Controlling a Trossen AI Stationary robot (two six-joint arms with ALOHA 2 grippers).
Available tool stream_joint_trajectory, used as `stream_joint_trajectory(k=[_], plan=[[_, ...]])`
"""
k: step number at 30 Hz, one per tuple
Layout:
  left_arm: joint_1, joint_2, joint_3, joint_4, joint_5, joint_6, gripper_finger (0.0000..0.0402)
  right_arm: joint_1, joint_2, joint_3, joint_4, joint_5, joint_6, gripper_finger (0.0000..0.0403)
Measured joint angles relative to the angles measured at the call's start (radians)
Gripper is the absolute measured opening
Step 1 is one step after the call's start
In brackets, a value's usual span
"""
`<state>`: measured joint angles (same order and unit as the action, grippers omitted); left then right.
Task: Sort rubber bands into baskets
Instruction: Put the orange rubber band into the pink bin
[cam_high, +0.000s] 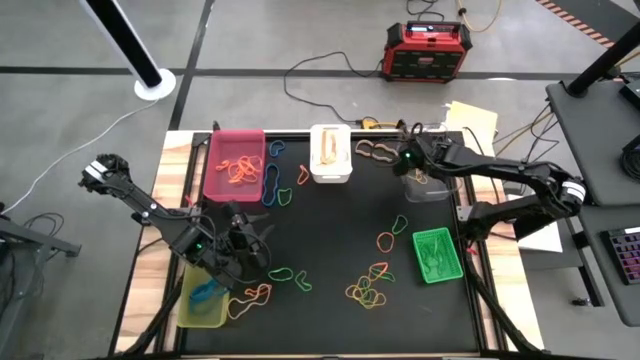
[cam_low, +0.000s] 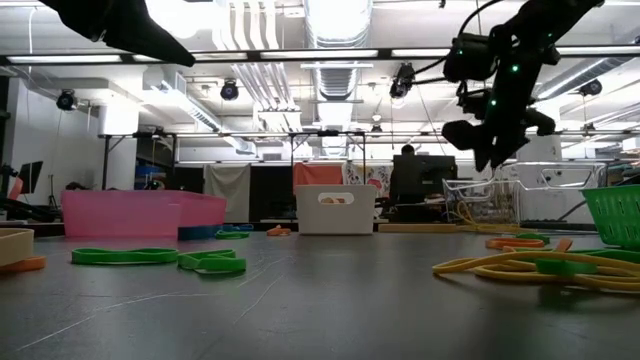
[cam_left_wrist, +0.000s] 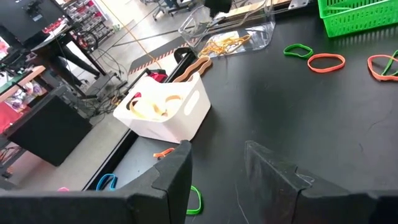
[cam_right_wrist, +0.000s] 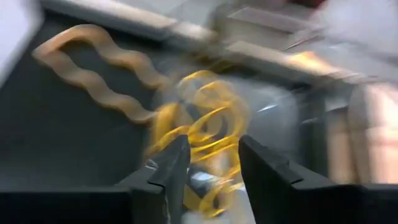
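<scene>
A: Near edge of the table, high view. What lies there?

B: The yellow-green basket (cam_high: 200, 305) sits at the near left corner, long axis running near to far, with a blue band (cam_high: 207, 291) inside. Just beside it lies a tangle of orange and yellow bands (cam_high: 250, 297). The left gripper (cam_high: 238, 243) hovers above the mat just beyond this basket; the left wrist view shows its fingers (cam_left_wrist: 177, 177) parted, nothing between them.

A: And mid-table?

B: Loose rubber bands: a green loop (cam_high: 281, 272), a mixed yellow-orange-green cluster (cam_high: 368, 290), and an orange loop (cam_high: 385, 240) beside a green one (cam_high: 400, 224). The bright green basket (cam_high: 437, 255) stands at the right, long axis near to far, slightly turned.

A: The far row?

B: Left to right: the pink basket (cam_high: 235, 165) holding orange bands (cam_high: 238, 170), its long axis near to far; blue bands (cam_high: 272, 184) just beside it; the white basket (cam_high: 331, 153) with tan bands (cam_left_wrist: 152, 107); then the clear basket (cam_high: 425, 187), holding yellow bands (cam_right_wrist: 208, 134). A wavy tan band (cam_right_wrist: 93, 71) lies on the mat near it.

A: The right gripper?

B: The right gripper (cam_right_wrist: 211, 165) hangs directly over the clear basket, fingers apart and empty, the yellow bands lying below them.
</scene>
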<state>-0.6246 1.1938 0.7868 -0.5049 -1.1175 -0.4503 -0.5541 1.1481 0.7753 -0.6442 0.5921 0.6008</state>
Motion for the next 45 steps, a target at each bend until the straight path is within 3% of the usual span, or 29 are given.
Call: stream_joint_trajectory(k=[7, 13, 16, 22, 28, 34, 45], plan=[[0.001, 0.000, 0.000, 0.018, 0.010, -0.003, 0.0132, 0.100, 0.000, 0.000, 0.126, -0.398, -0.070, 0.0160], [0.001, 0.000, 0.000, 0.036, 0.010, -0.003, 0.0132, 0.283, 0.006, 0.000, 0.314, -0.557, -0.153, 0.0157], [0.001, 0.000, 0.000, 0.037, 0.010, -0.003, 0.0132, 0.399, 0.029, 0.000, 0.327, -0.653, -0.173, 0.0149], [0.001, 0.000, -0.001, 0.043, 0.010, -0.003, 0.0132, 0.618, 0.116, 0.002, 0.248, -0.663, 0.026, 0.0134], [0.009, 0.000, -0.005, 0.051, 0.010, 0.005, 0.0132, 0.767, 0.253, 0.146, -0.039, -0.578, 0.187, 0.0132], [0.013, 0.000, -0.005, 0.062, 0.010, 0.023, 0.0132, 0.807, 0.430, 0.297, -0.252, -0.535, 0.191, 0.0132], [0.013, 0.000, -0.006, 0.068, 0.013, 0.023, 0.0132, 0.791, 0.655, 0.370, -0.241, -0.535, 0.071, 0.0114]])
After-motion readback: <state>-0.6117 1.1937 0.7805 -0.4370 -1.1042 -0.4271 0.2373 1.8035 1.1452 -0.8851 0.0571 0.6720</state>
